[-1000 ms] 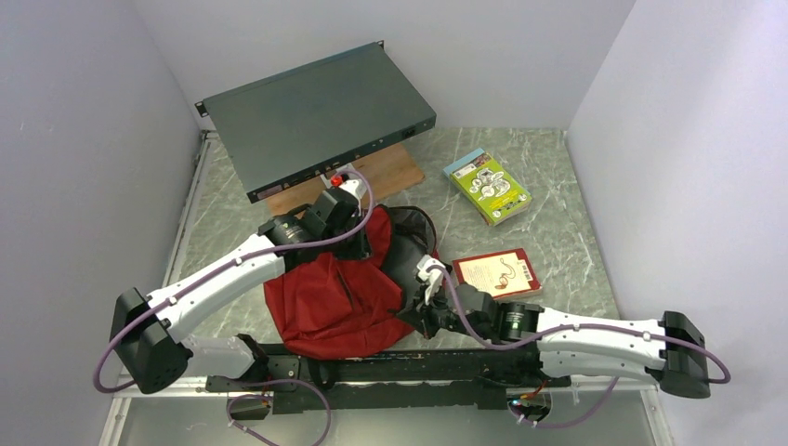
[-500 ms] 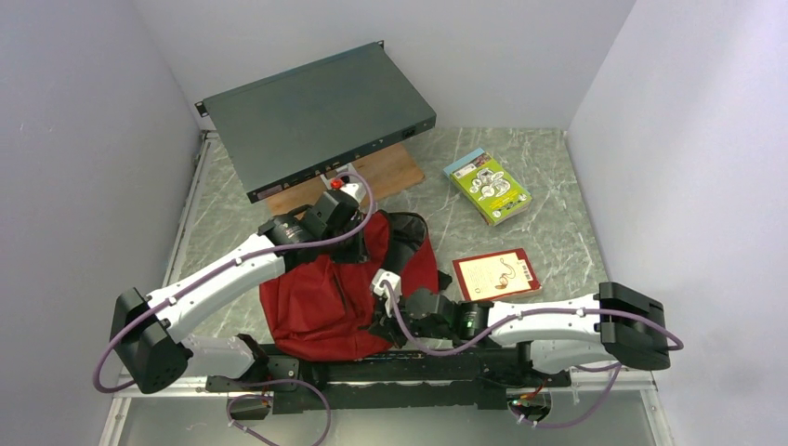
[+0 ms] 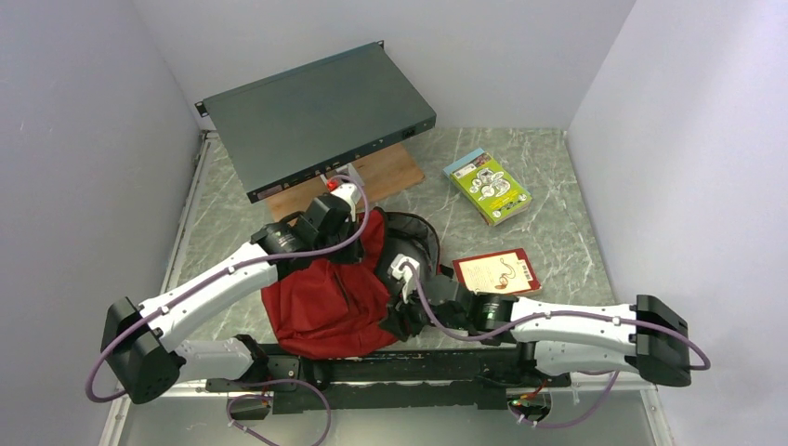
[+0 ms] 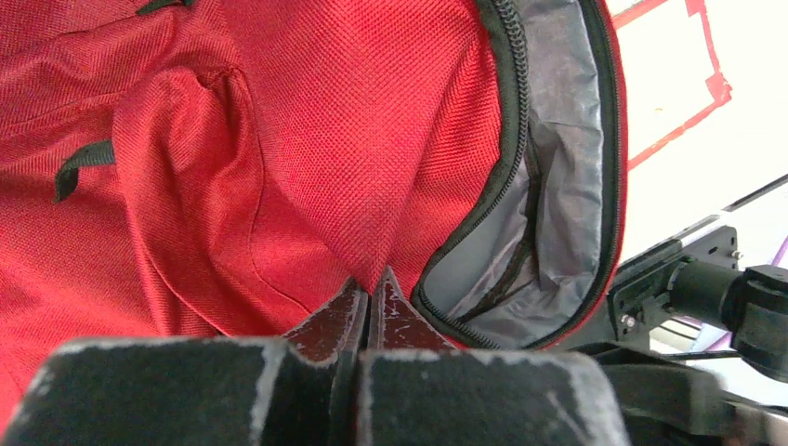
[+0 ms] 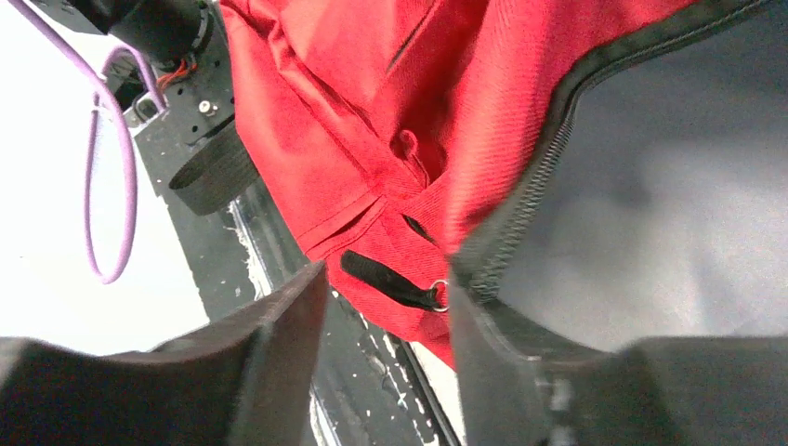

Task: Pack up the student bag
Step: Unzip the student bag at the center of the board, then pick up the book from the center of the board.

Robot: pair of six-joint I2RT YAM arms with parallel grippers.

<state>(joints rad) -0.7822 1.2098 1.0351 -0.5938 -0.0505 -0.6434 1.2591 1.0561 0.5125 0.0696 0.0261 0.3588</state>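
The student bag [image 3: 321, 302], dark red with black zippers, lies in front of the arm bases, its mouth [image 3: 413, 243] gaping toward the right. My left gripper [image 3: 358, 249] is shut, pinching the bag's red fabric [image 4: 353, 139] just beside the zipper rim; grey lining [image 4: 567, 186] shows past it. My right gripper [image 3: 407, 314] is open at the bag's near right edge. In the right wrist view its right finger [image 5: 502, 353] rests against the zipper rim, and a black strap [image 5: 386, 279] on a red corner shows between the fingers. A red book [image 3: 497, 272] lies flat right of the bag; a green book [image 3: 488, 186] lies farther back.
A flat dark-grey rack unit [image 3: 316, 116] is propped at the back left over a wooden board [image 3: 376, 175]. White walls close in the left, back and right. The black mounting rail [image 3: 372, 367] runs along the near edge under the bag.
My right gripper has opened, after being shut on the bag's edge. The right arm swung left, then back a little. The left gripper stays shut on the fabric, raised slightly.
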